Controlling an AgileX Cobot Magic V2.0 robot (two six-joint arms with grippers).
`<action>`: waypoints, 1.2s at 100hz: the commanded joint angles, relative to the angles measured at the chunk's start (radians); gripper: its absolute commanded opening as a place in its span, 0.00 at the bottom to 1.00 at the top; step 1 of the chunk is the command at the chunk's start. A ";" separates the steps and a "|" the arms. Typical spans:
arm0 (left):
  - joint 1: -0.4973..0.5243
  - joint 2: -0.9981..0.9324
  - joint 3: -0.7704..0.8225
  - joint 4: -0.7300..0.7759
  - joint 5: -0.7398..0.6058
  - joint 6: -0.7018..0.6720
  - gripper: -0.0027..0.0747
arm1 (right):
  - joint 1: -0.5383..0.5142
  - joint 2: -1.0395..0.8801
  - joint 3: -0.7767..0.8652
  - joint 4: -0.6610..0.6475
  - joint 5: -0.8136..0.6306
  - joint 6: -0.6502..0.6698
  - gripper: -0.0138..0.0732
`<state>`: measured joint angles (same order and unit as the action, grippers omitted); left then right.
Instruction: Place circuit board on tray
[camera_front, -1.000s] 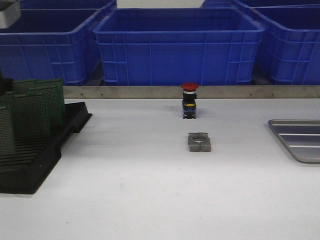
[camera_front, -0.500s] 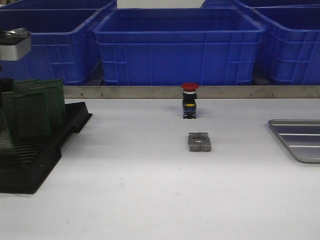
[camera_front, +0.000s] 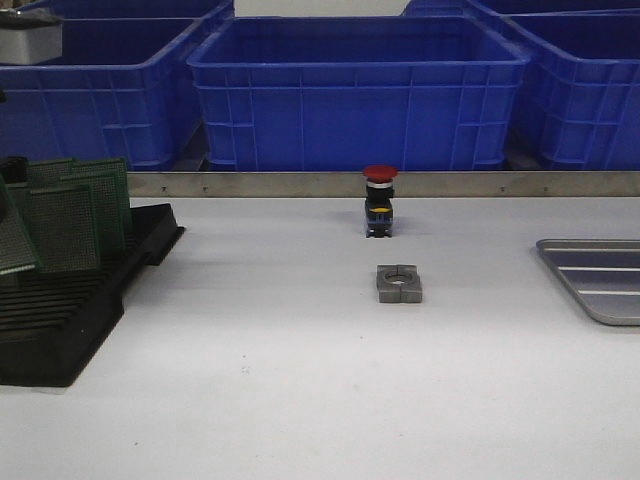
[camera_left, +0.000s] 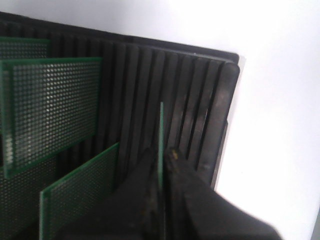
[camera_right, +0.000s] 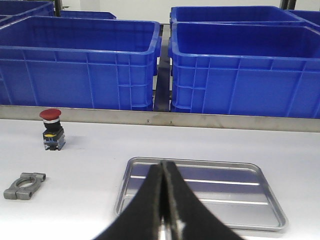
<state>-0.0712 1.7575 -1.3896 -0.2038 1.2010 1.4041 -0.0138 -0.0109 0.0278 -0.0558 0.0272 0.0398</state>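
In the left wrist view the left gripper (camera_left: 161, 165) is clamping its two dark fingers (camera_left: 142, 175) on the lower edge of a thin green circuit board (camera_left: 161, 135), seen edge-on above the black slotted rack (camera_left: 190, 95). In the front view this board (camera_front: 12, 235) is showing at the far left edge, tilted, over the near part of the rack (camera_front: 70, 320). The rack is lying at the left side of the white table (camera_front: 300, 380) and is holding more green boards (camera_front: 80, 210) standing upright in its slots; the wrist view is showing several of them (camera_left: 55, 110) just beside the gripped one, apart from it.

The right gripper (camera_right: 164, 200) is pointing nearly level with its fingers (camera_right: 150, 200) pressed together on nothing, held back on the near side of the tray (camera_right: 272, 202). The tray is lying flat with nothing in it; in the front view it (camera_front: 600, 300) is sitting at the right edge of the table, well apart from the rack.

Between rack and tray, near the middle of the table, a small grey metal clamp (camera_front: 399, 283) is lying flat, and just beyond it a red-capped push button (camera_front: 379, 200) is standing upright. A metal rail (camera_front: 300, 184) is running along the far edge of the table, and behind it big blue crates (camera_front: 355, 90) are standing in a row; what is inside them cannot be seen.
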 joint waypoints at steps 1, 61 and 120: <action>0.000 -0.044 -0.051 -0.100 0.078 -0.009 0.01 | -0.004 -0.026 -0.013 -0.007 -0.074 -0.004 0.09; -0.200 -0.043 -0.059 -0.651 0.059 -0.009 0.01 | -0.004 -0.026 -0.013 -0.007 -0.074 -0.004 0.09; -0.448 -0.043 -0.059 -0.702 0.013 -0.009 0.01 | 0.000 -0.023 -0.037 0.003 -0.046 0.013 0.09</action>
<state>-0.5075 1.7575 -1.4187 -0.8370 1.2137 1.4041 -0.0138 -0.0109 0.0278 -0.0558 0.0299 0.0418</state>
